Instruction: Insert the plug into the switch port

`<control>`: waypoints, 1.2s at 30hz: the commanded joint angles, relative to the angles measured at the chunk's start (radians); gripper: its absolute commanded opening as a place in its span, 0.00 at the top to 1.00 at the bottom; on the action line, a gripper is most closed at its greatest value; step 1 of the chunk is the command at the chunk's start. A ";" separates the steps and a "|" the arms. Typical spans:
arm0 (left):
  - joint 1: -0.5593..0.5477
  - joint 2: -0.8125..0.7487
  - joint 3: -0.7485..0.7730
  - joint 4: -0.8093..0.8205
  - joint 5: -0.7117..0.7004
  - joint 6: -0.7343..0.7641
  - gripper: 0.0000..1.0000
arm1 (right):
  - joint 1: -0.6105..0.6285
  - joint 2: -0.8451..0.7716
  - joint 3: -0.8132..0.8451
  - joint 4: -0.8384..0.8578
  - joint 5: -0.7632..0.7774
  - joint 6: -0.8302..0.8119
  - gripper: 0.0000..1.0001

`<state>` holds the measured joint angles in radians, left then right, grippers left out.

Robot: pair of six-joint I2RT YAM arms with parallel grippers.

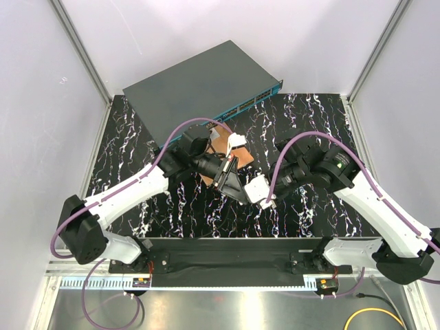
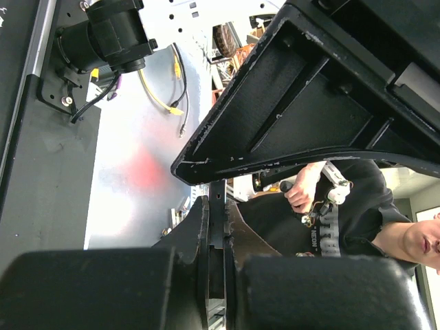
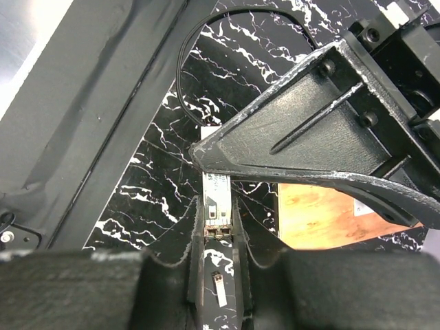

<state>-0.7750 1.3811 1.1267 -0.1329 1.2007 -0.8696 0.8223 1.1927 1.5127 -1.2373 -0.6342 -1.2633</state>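
The switch [image 1: 199,86] is a flat dark grey box at the back of the table, its teal port face [image 1: 254,100] turned to the front right. Both grippers meet above the table's middle. The plug [image 3: 217,196], a small silver module, lies between my right gripper's [image 3: 218,201] fingers, which press on both its sides. My left gripper [image 2: 216,206] is shut on the same plug [image 2: 216,206], seen edge-on as a thin dark slab. In the top view the left gripper [image 1: 237,191] and right gripper [image 1: 249,196] nearly touch, and the plug is hidden there.
A copper-brown board [image 1: 223,155] lies under the grippers, just in front of the switch. A small silver piece [image 3: 218,289] rests on the black marbled table [image 1: 316,117] below the right fingers. White walls and metal rails enclose the table.
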 commanded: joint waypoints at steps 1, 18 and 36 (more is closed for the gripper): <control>-0.003 0.001 0.013 0.053 0.019 -0.009 0.92 | 0.011 -0.004 0.017 0.013 0.036 -0.007 1.00; 0.579 -0.250 0.134 0.191 -0.075 -0.006 0.07 | -0.002 -0.038 -0.097 0.519 0.525 0.885 1.00; 1.096 -0.544 -0.114 -0.146 -0.575 0.047 0.01 | -0.224 0.287 0.121 0.636 0.662 1.256 1.00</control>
<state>0.3153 0.8474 1.0290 -0.1596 0.7704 -0.9009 0.5915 1.4658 1.5536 -0.6598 -0.0010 -0.0647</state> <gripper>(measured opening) 0.987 0.216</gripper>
